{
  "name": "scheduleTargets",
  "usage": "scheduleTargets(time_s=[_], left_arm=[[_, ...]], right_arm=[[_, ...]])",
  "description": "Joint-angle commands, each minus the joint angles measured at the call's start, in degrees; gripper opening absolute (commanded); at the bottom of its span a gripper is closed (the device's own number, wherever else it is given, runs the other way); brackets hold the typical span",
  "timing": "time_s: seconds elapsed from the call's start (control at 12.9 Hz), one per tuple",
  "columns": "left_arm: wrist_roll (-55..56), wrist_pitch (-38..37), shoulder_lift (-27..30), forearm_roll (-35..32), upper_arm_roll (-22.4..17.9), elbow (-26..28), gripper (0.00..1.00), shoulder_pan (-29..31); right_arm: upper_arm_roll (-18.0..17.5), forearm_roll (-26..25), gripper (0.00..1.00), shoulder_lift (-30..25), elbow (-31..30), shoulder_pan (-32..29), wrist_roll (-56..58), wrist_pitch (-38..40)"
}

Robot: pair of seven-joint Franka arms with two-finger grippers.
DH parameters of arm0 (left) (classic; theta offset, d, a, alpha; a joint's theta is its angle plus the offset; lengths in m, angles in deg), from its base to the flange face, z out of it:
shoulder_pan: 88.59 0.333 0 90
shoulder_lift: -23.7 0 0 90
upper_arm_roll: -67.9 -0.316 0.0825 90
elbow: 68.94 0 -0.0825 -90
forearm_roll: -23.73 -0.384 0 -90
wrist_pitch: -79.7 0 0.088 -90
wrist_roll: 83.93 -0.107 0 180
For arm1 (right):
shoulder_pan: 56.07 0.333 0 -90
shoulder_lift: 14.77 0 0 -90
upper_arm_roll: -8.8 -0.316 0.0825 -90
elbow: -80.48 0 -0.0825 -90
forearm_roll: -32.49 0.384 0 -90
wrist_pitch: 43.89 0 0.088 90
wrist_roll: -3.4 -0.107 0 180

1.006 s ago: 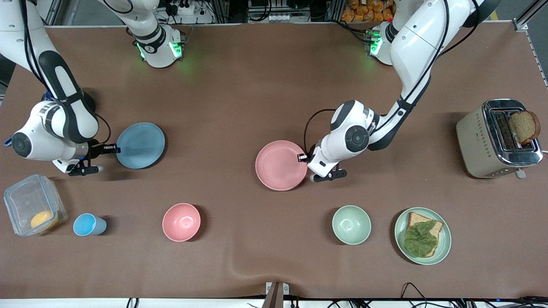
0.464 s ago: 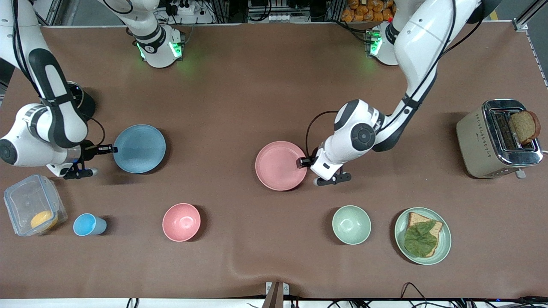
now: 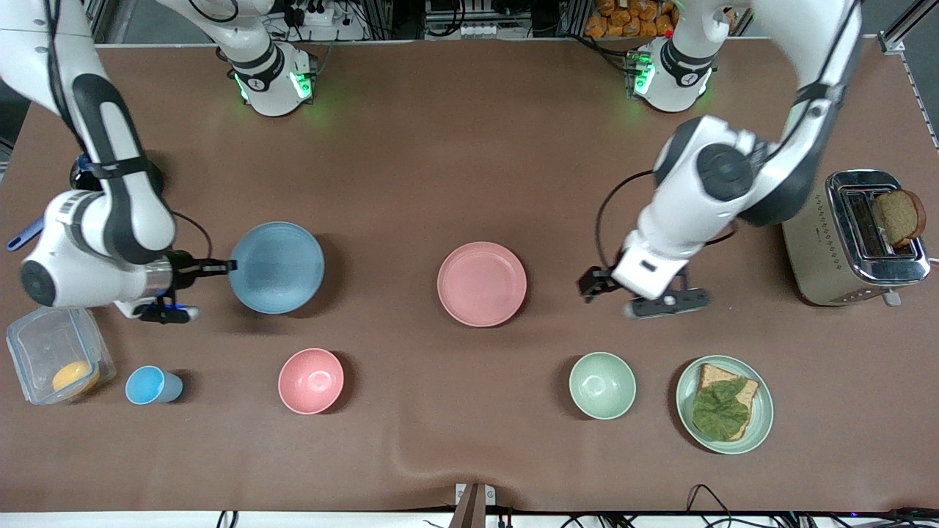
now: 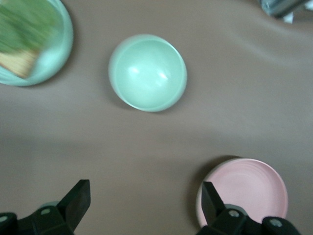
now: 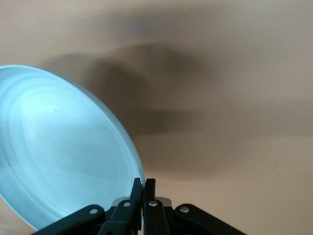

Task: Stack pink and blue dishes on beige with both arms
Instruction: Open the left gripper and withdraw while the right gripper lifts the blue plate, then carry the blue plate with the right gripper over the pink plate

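Gripping blue plate (image 3: 276, 267), right pincer (image 3: 224, 266)

Open table (image 3: 411, 147) lies between blue plate (image 3: 276, 268) and pink plate (image 3: 482, 283).

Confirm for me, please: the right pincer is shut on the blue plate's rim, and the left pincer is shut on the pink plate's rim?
Not quite. The right pincer is indeed shut on the blue plate at its rim, but the left pincer stands open and clear of the pink plate, which lies alone on the table. The front view shows the gap; the left wrist view shows the spread fingers.
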Motion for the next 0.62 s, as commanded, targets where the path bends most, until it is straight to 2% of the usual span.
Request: scheduleTargets(time_s=[0.0, 0.23, 0.54], left_arm=[[-6.19, -5.02, 7.83, -1.27, 0.10, 1.87, 1.00, 4.68], [-11.83, -12.21, 12.95, -0.92, 0.10, -0.49, 1.00, 7.77], [-12.28, -25.75, 13.39, -0.30, 0.54, -10.59, 1.00, 8.30]], right_arm=[[0.57, 3.02, 0.00, 0.90, 3.54, 7.93, -10.58, 1.00], [0.65, 5.92, 0.00, 1.51, 5.13, 15.06, -16.76, 0.57], [0.65, 9.34, 0.00, 5.81, 10.83, 22.88, -20.90, 0.48]])
